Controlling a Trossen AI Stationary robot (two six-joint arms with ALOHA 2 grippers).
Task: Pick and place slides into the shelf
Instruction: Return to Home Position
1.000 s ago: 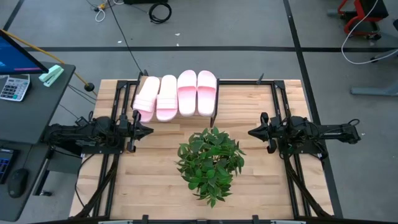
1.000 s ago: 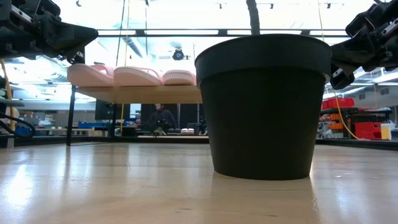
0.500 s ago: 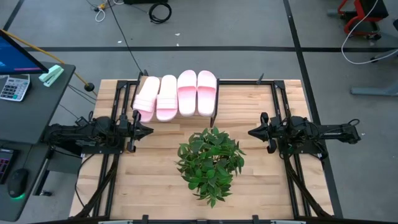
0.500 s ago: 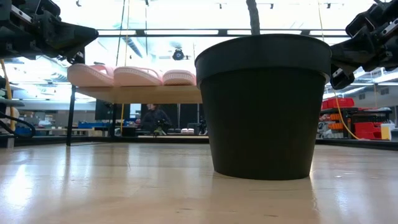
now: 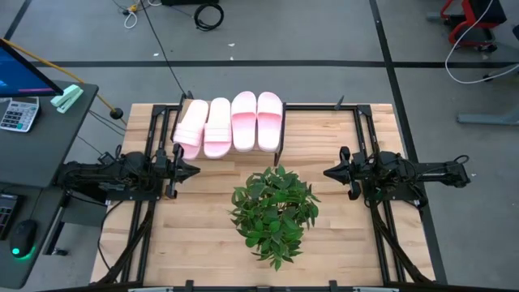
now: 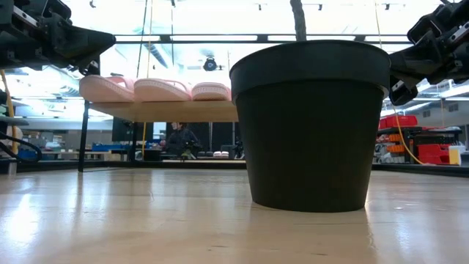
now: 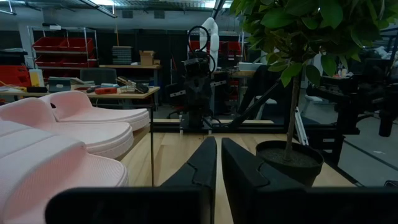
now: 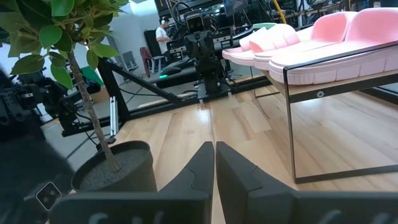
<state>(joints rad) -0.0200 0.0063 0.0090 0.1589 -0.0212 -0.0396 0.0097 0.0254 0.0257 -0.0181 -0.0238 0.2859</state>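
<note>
Several pale pink slides lie side by side on the shelf at the table's far edge, soles down on its board; they also show in the low view, the left wrist view and the right wrist view. My left gripper hovers shut near the shelf's left near corner, pointing right. My right gripper hovers shut right of the plant, pointing left. Neither holds anything.
A potted green plant in a black pot stands mid-table between the two grippers. The shelf's thin black legs stand on the slatted tabletop. A desk with a calculator sits off the table's left.
</note>
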